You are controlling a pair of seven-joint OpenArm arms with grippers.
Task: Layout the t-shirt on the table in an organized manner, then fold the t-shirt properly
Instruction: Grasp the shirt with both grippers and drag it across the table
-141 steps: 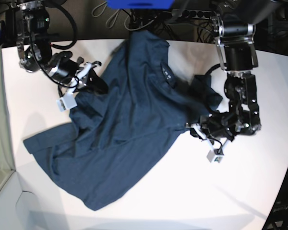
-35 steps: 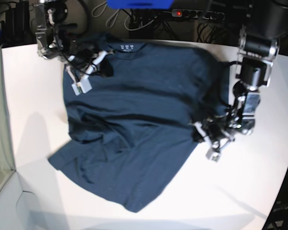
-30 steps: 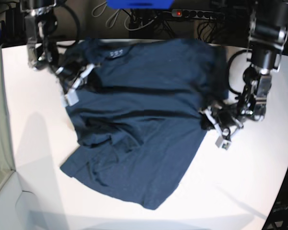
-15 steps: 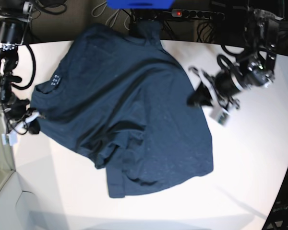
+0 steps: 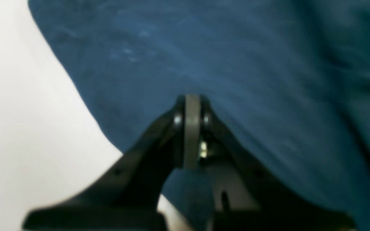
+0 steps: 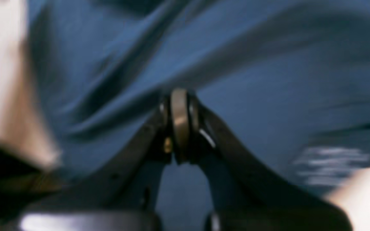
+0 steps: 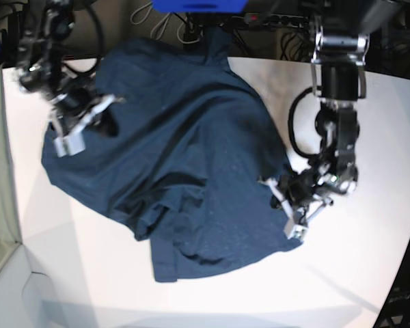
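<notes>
Left hand clamped shut and low, right hand clamped shut, arms spread wide

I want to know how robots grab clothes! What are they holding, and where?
Both end effectors are empty above the t-shirt: the left at one edge, the right at the opposite side.

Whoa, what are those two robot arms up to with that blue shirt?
They are spreading a dark blue t-shirt over a white table before folding it. The left gripper is above the shirt's edge, and the right gripper is above the opposite side, both shut but empty. The shirt is rumpled, with its lower part bunched, so no folding has begun.
</notes>
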